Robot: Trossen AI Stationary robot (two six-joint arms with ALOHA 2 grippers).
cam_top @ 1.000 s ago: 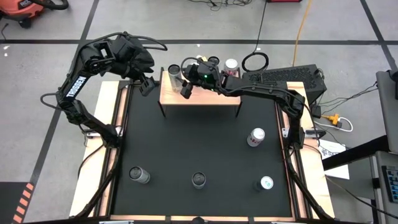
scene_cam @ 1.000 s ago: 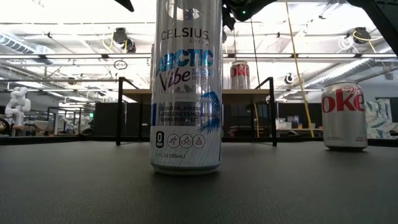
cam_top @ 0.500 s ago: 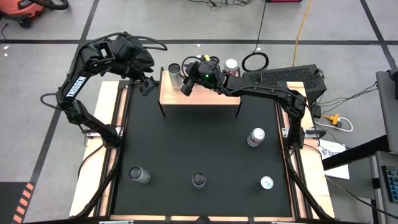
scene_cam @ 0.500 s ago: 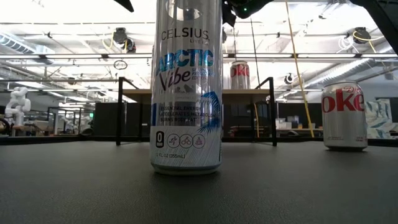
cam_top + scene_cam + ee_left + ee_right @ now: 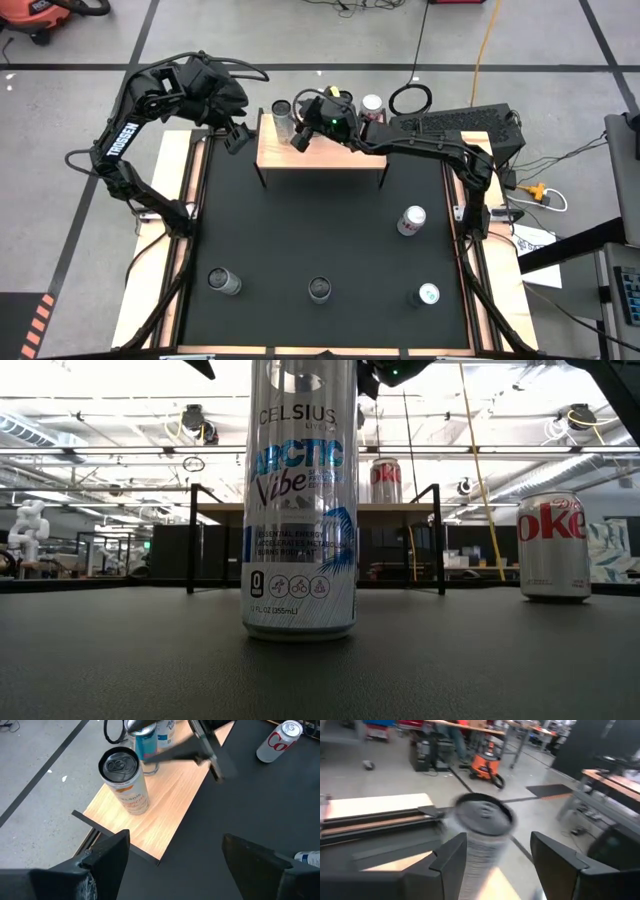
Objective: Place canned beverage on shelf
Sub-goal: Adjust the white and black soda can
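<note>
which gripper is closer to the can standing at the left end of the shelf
The right gripper, partly closed, sits right beside that can over the shelf. The left gripper, open, waits off the shelf's left end, farther away.

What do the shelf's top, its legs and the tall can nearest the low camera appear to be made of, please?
The shelf top looks like light wood with a matte finish: pale grain lines run along it. Its legs look like thin black metal, dark and slender, though painted wood cannot be excluded. The tall can appears to be aluminium, glossy, with printed lettering and bright reflections.
</note>
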